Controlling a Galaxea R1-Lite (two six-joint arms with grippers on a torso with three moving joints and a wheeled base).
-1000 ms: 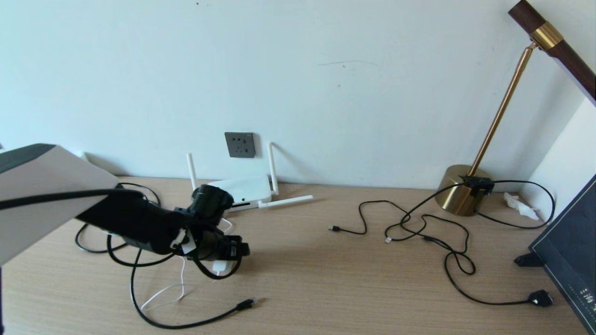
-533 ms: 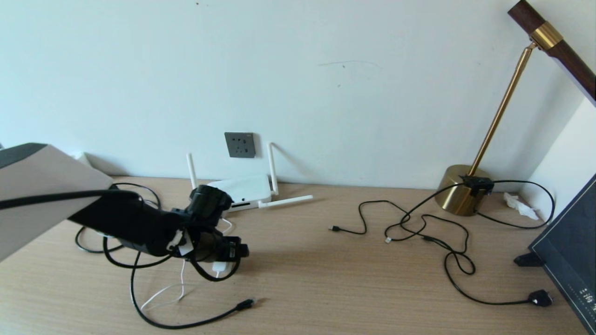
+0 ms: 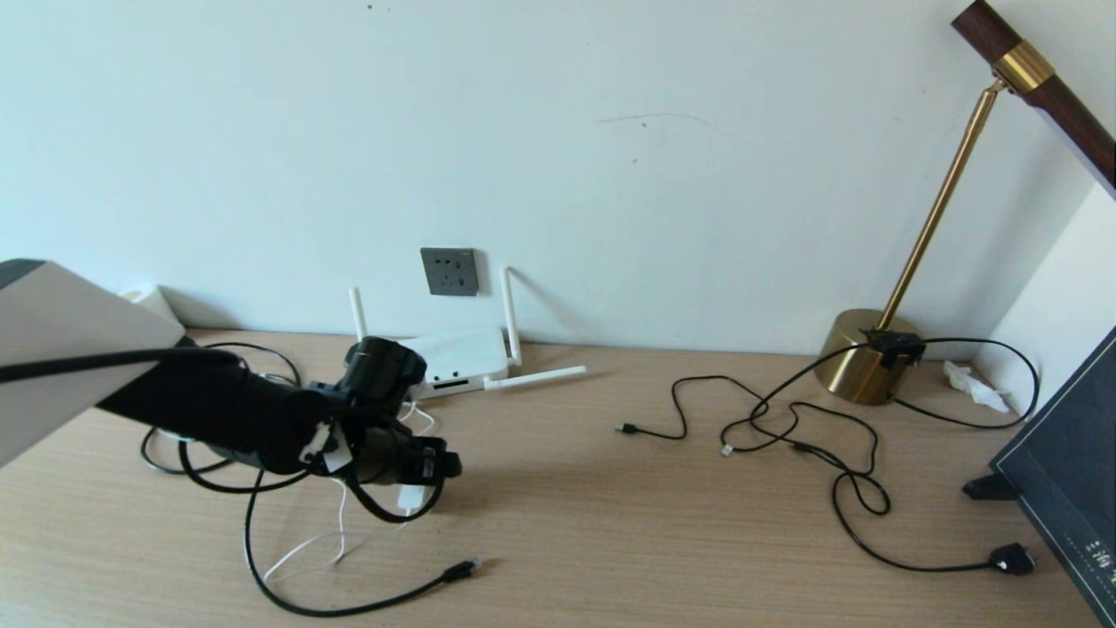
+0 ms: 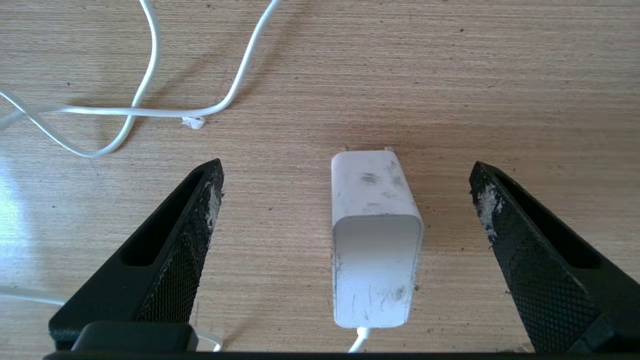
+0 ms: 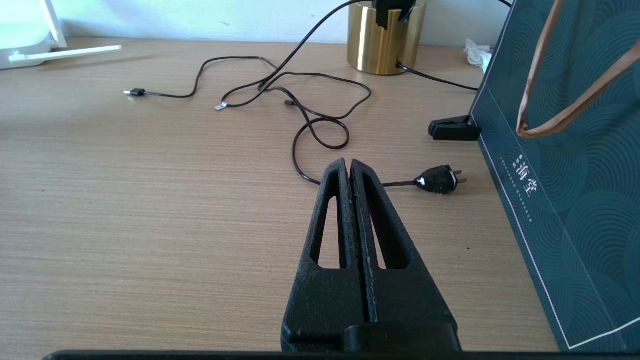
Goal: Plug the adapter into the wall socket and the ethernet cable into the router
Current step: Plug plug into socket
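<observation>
White and scuffed, the adapter (image 4: 376,235) is lying on the wooden counter (image 4: 500,75) between the fingers (image 4: 192,235) of the left gripper (image 4: 345,200), which is spread wide and touching nothing. Off to the right, the right gripper (image 5: 350,172) is hovering clenched and empty above the counter.

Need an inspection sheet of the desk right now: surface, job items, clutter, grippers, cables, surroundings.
Surface: wooden desk.
Job's things: adapter lying on desk, unplugged; wall socket empty; router below it; ethernet cable loose, its plug lying on the desk.
Clutter: crumpled tissue, dark bag.
Grippers: left gripper open, straddling the adapter without touching; right gripper shut, empty.
Cables: white cord; thin black cables.
Surroundings: brass lamp, white wall.
</observation>
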